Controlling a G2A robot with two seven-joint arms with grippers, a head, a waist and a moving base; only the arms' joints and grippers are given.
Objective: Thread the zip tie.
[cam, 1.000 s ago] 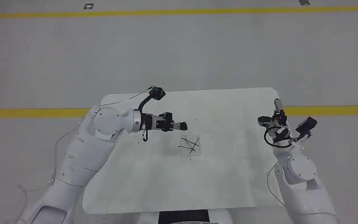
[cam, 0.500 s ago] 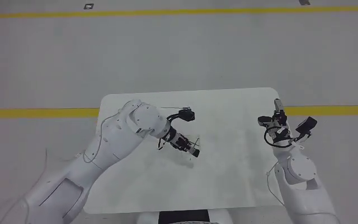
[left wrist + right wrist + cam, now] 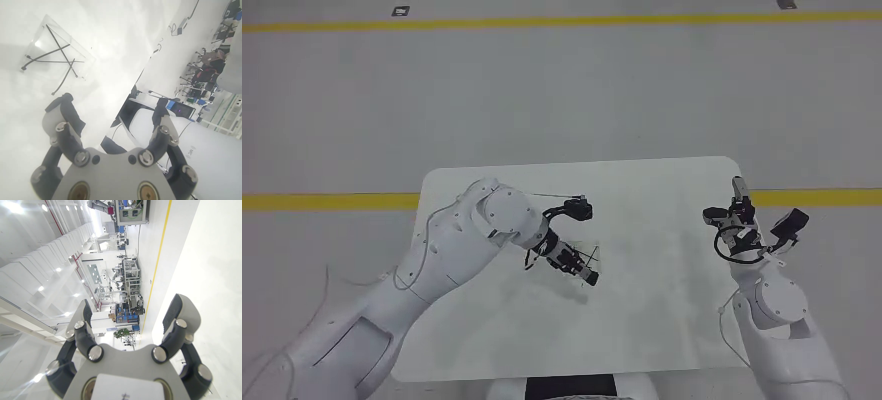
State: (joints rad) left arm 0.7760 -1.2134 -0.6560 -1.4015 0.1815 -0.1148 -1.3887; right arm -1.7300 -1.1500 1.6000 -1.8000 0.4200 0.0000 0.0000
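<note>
the white table (image 3: 672, 310) lies under me as before. my left arm (image 3: 467, 255) has changed most: a second ago it stretched sideways, with its wrist to the left of the tray. since then it has swung round and bent in over the middle of the table, and in the last half second it has only crept a little nearer to me. my right arm (image 3: 777, 300) has kept its place by the table's right edge. the clear tray (image 3: 79, 51) sits where it did, near the table's middle. my left gripper (image 3: 113, 98) hangs just beside the tray, jaws spread wide, nothing between them. my right gripper (image 3: 131, 300) points away along the table's right edge, jaws released and empty, unchanged. the black zip ties (image 3: 60, 48) lie crossed in the tray, one tail poking over its rim toward my left fingers (image 3: 62, 106).
</note>
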